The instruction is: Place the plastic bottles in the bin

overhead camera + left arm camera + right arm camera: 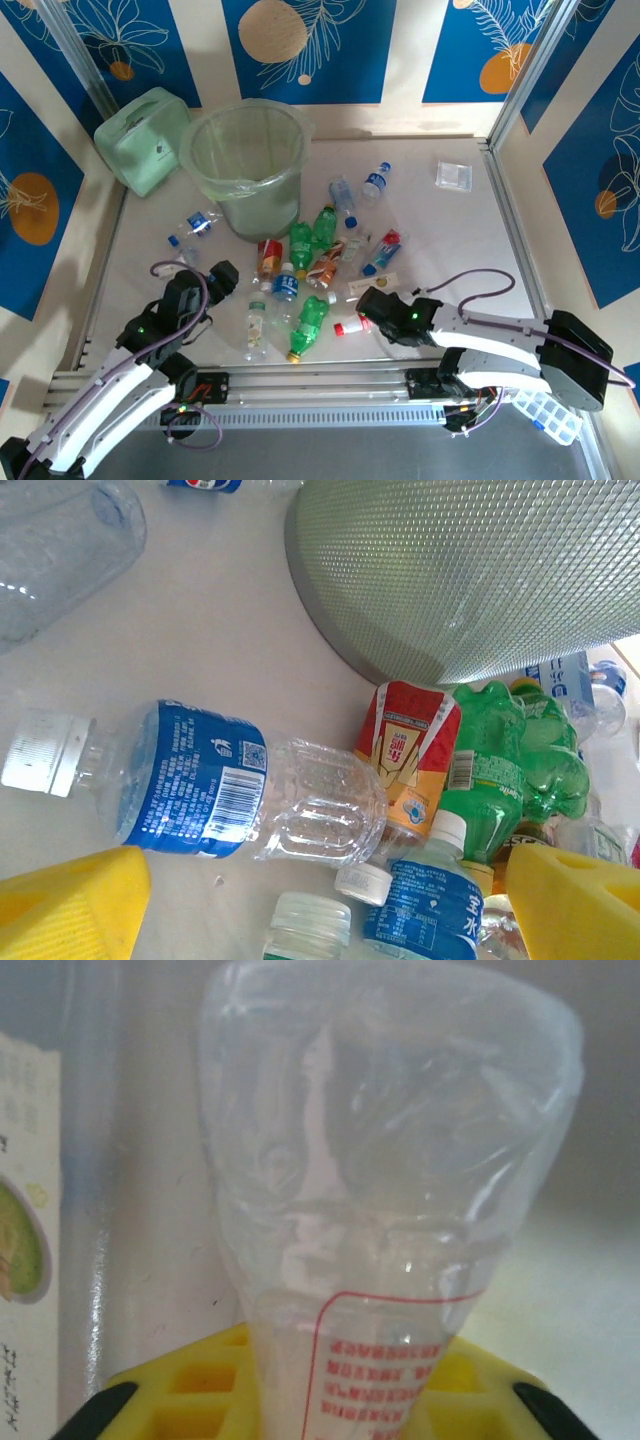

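right claw (368, 303): pressed together, pinching a crumpled clear bottle (390, 1180) with red print on its label. My right pads (190, 1390) squeeze its labelled part (body bulges out above them).
red-capped bottle (350, 325): lying on the worktop (460, 235), right at my right claw's tip, at its 9 o'clock. Can't tell from above if it's the pinched one.
left claw (222, 276): spread wide, holding nothing. My left pads (70, 905) sit at the two lower corners of the wrist view.
blue-label bottle (200, 785): clear, on its side just ahead of my left pads, cap pointing to 9 o'clock.
neighbours: red-and-yellow-label bottle (405, 750) and green bottles (505, 765) at its 3 o'clock, close together.
bin (262, 200): upright, liner over the rim, at the worktop's 11 o'clock.
bottle pile (310, 265): at the bin's 5 o'clock, between my two claws.
stray bottle (195, 225): at the bin's 8 o'clock.
far bottles (375, 180): two at the bin's 3 o'clock.
green box (140, 140): just beside the bin, at its 9 o'clock.
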